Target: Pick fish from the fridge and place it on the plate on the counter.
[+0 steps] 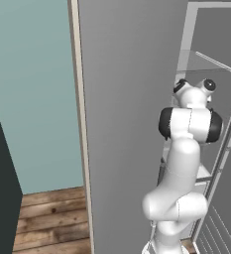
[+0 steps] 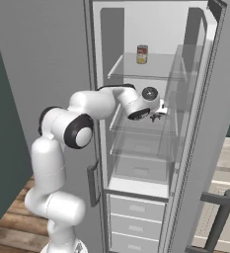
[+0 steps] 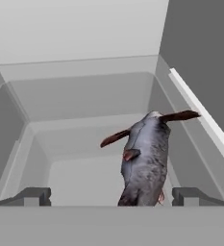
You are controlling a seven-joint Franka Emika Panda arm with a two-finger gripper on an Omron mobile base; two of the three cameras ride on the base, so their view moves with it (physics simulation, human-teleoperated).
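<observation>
While my arm reaches into the open fridge point(image 2: 136, 29), I judge the task to be at its first step, the approach to the pick; nothing is held yet. From the right base view the gripper point(image 2: 157, 116) sits at the level of the middle glass shelf point(image 2: 136, 129), just inside the fridge opening, with a small dark shape at its end that I take to be the fish, though it is too small there to confirm. From the hand view the fish point(image 3: 144, 161) lies on that shelf directly ahead of the gripper, its grey body running away from the camera, its blunt, pale-tipped end toward the back wall of the fridge and its near end dropping out of sight at the bottom of the view. My fingers point(image 3: 29, 196) are spread to their full width, one on each side of the fish and both clear of its flanks; I see no contact. A can point(image 2: 142, 54) stands on the shelf above the fish, well apart from it and no obstacle. My judgement on the next move: ease the hand slightly forward and down so the fingers bracket the thicker mid-body, then press them together. The risk I note is a slim, rounded body slipping or rolling out of a shallow grip.
</observation>
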